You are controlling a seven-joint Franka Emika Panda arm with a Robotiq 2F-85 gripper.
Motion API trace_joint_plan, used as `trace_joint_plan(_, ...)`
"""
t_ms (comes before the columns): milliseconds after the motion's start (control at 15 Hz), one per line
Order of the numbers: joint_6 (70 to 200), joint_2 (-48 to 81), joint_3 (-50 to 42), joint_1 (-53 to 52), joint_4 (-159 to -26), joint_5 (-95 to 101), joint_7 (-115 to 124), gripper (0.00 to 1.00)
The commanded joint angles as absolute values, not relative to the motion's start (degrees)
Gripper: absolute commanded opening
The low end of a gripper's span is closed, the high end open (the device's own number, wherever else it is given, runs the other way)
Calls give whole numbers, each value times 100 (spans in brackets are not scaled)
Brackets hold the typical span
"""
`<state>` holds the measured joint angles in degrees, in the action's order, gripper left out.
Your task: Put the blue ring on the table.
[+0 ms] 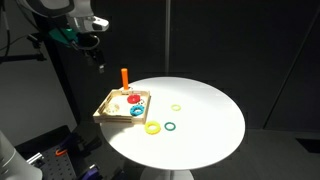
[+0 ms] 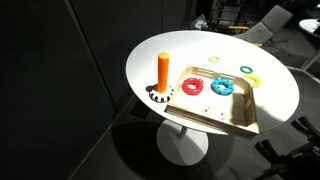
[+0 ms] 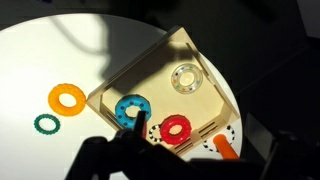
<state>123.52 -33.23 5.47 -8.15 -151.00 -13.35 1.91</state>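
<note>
the wooden tray (image 2: 243, 120) on the table (image 1: 205, 120) holds the blue ring (image 3: 131, 108), a red ring (image 3: 176, 127) just beside it and a pale ring (image 3: 186, 77); an orange peg (image 2: 163, 72) stands upright at its edge. the blue ring is chunky, bright cyan and lies flat. the gripper (image 1: 98, 60) hangs high above with nothing in it; how wide it's open i can't tell.

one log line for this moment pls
blue ring: in tray, beside red ring | gripper: raised, not touching ring, open/shut unclear | task: not done
</note>
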Motion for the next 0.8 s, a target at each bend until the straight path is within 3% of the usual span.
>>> trace_joint_plan(0,12540,-2392,517,-689,-14605,-1159,177,100)
trace_joint_plan(467,13049,-1159,383,-642,-14057,-1009,-273,100)
trace_joint_plan(733,13101,-1082,400,-645,-14116,-981,-203,100)
